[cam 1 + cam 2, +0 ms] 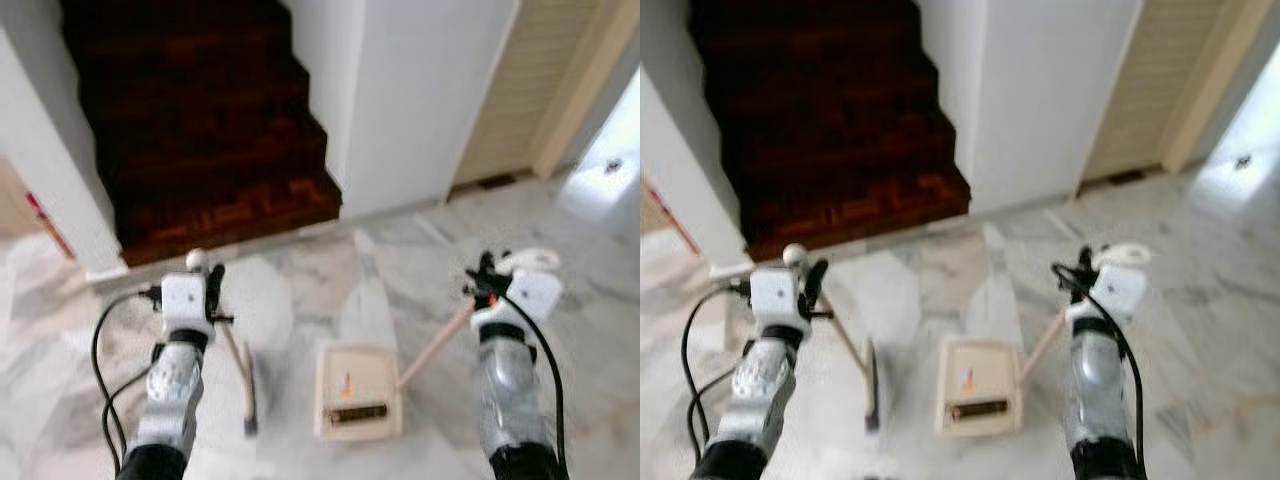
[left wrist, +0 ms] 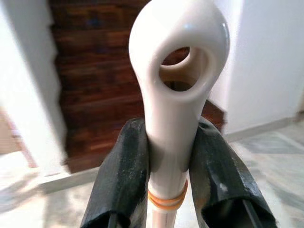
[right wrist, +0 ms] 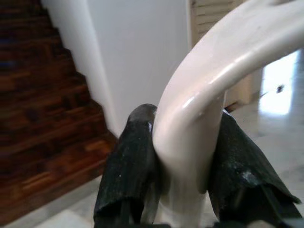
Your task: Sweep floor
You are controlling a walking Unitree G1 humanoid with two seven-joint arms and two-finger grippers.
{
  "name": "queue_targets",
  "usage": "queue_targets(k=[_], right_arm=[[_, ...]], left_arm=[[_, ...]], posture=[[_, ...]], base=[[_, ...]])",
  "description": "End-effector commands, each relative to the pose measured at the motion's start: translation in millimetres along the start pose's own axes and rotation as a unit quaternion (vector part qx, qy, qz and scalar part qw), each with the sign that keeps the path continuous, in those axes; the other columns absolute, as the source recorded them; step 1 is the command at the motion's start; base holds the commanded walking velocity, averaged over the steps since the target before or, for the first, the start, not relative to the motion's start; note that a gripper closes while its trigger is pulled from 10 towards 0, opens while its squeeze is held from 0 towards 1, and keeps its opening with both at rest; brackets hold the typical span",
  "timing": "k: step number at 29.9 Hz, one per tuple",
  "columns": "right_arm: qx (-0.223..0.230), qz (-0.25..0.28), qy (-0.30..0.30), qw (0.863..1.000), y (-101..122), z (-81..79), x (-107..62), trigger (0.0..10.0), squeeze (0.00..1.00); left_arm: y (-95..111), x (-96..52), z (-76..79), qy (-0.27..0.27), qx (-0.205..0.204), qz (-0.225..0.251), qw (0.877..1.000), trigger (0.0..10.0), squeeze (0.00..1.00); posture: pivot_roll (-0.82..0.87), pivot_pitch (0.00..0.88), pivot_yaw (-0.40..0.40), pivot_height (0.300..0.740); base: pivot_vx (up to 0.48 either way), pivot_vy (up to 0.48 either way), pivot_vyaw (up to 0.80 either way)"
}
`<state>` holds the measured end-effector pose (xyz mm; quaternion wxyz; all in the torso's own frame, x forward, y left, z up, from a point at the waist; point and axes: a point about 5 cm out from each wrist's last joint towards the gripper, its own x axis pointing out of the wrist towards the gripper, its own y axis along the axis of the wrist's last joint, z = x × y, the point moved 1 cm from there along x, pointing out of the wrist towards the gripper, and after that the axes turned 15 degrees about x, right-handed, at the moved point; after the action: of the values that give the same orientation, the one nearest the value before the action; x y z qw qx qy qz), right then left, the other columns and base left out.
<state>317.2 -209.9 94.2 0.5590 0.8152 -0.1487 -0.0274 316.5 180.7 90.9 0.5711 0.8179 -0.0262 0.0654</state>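
The left tool [image 2: 168,161] pinches the cream plastic broom handle [image 2: 175,85]; its dark bristle head [image 1: 248,385] rests on the white marble floor [image 1: 580,300], just left of the cream dustpan [image 1: 358,392], whose curved handle [image 3: 209,95] the right tool [image 3: 183,166] clamps.

- Pale marbled floor [image 1: 580,330], glossy, running up to the dark wooden stairs [image 1: 200,120].
- Cream dustpan [image 1: 358,390] resting flat on it, between the arms.
- Broom [image 1: 247,395] head touching down just left of the dustpan.
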Motion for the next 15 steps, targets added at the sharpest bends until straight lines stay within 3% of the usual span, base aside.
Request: queue_targets(k=[1, 5, 12, 15], right_arm=[[0.012, 0.023, 0.007, 1.000, 12.1, -3.7, 4.4, 10.0, 0.00], [0.014, 0.022, 0.006, 1.000, 12.4, -2.8, 4.5, 10.0, 0.00], [0.028, 0.023, 0.005, 0.999, 11.9, -3.6, 1.9, 10.0, 0.00], [0.029, 0.020, 0.006, 0.999, 10.4, -4.2, 0.6, 10.0, 0.00]], left_arm=[[11.9, 4.9, 1.2, 0.001, 0.003, 0.022, 1.000, 10.0, 0.00], [13.5, 5.8, 5.5, -0.010, 0.003, 0.024, 1.000, 10.0, 0.00], [16.5, 7.4, 8.6, -0.021, 0.000, 0.027, 0.999, 10.0, 0.00], [15.9, 6.5, 8.9, -0.022, -0.001, 0.026, 0.999, 10.0, 0.00]], posture=[[0.01, 0.000, -0.039, 0.740], [0.00, 0.000, -0.022, 0.740], [-0.01, 0.000, -0.006, 0.740], [-0.01, 0.000, -0.004, 0.740]], base=[[0.000, 0.000, 0.80], [0.000, 0.000, 0.80], [0.000, 0.000, 0.00], [0.000, 0.335, 0.00]])
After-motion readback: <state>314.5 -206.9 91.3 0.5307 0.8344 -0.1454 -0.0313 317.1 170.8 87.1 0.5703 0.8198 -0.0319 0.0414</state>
